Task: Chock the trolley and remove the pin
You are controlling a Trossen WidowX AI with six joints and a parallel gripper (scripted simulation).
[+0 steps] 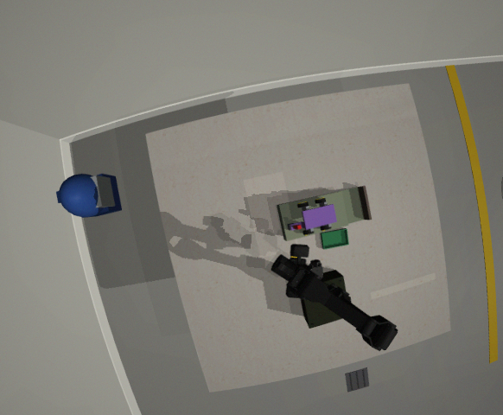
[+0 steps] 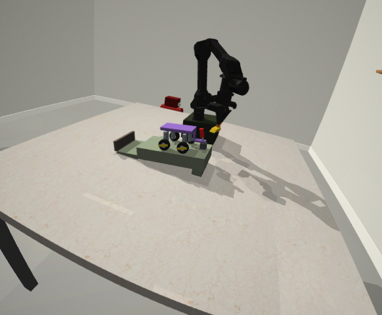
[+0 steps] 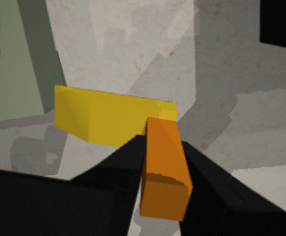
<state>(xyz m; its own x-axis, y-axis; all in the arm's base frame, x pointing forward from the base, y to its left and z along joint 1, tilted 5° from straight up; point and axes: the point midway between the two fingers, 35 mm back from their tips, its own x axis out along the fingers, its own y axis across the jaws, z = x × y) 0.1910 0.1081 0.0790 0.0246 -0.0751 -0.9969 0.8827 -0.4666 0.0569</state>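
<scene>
1. The table (image 1: pixel 350 147) (image 2: pixel 197 216) bears the ramp (image 1: pixel 347 205) (image 2: pixel 170 157) (image 3: pixel 20 64).
2. The purple trolley (image 1: pixel 319 216) (image 2: pixel 178 127) stands on the ramp.
3. The green tray (image 1: pixel 334 239) lies beside the ramp.
4. The claw (image 1: pixel 295 258) (image 2: pixel 217 124) (image 3: pixel 159 147) grips the yellow chock (image 2: pixel 214 129) (image 3: pixel 115 115) by its orange handle (image 3: pixel 166 167), above the table, near the ramp's uphill end.
5. The red-headed pin (image 1: pixel 298 226) (image 2: pixel 201 132) stands at the trolley's uphill end.

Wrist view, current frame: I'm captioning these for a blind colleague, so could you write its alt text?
Black jaws grip the orange handle of a yellow chock, seen close up from above. A pale stone-patterned table top lies below, with part of the green ramp at the upper left.
</scene>
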